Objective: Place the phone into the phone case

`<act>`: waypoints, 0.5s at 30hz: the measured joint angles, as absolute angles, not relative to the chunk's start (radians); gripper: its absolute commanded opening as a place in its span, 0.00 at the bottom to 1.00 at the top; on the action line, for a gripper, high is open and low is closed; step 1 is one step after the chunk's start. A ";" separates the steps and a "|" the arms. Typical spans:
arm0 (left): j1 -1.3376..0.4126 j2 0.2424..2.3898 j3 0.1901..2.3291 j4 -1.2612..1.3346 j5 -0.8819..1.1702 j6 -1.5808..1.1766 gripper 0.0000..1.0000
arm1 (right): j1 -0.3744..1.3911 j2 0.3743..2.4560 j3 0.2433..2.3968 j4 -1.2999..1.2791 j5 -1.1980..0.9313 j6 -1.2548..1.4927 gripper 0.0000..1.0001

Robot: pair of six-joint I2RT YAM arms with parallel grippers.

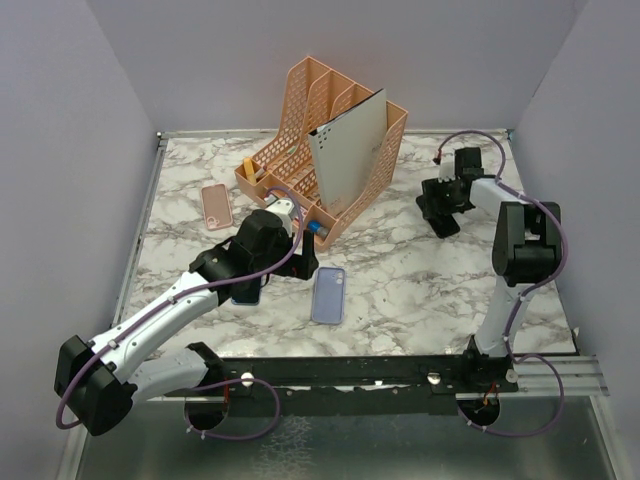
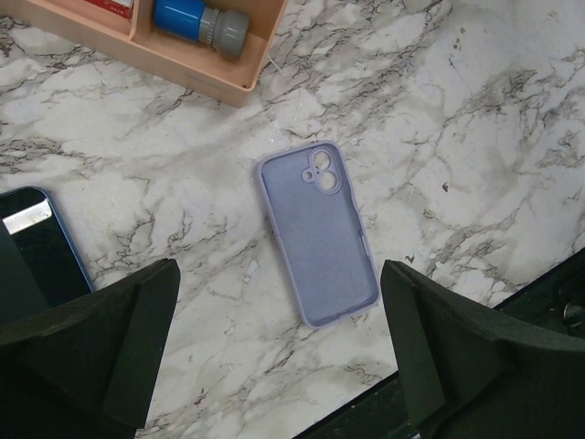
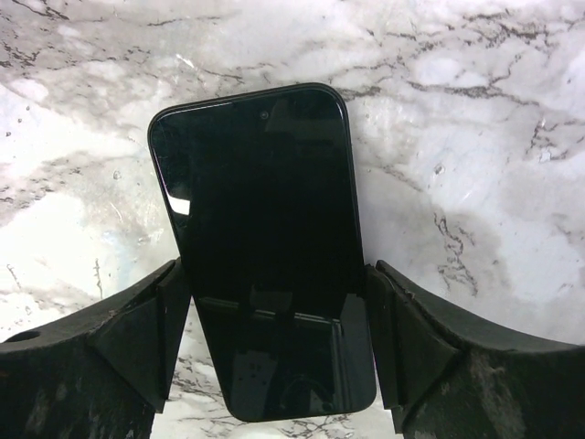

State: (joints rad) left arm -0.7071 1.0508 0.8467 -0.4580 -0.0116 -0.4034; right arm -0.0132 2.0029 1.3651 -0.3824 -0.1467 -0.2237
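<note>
The lilac phone case lies hollow side up on the marble table, in front of the arms. My left gripper hovers over the table just short of it, jaws wide open and empty. At the back right, my right gripper is down on the table around a black phone that lies screen up. Its pads press against both long edges of the phone's lower half.
A second dark phone with a blue rim lies left of my left fingers. A pink case lies further left. The peach desk organiser stands behind, holding a grey board and a blue marker. The table's front edge is close.
</note>
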 measured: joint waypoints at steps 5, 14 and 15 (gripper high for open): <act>-0.707 1.042 0.846 -0.459 -0.031 -0.407 0.99 | -0.014 1.956 1.301 -0.362 -0.143 -0.152 0.64; -0.706 1.033 0.826 -0.459 -0.038 -0.464 0.97 | -0.015 1.859 1.181 -0.357 -0.147 0.046 0.57; -0.706 1.034 0.820 -0.459 -0.037 -0.479 0.96 | -0.015 1.843 1.161 -0.357 -0.147 0.065 0.56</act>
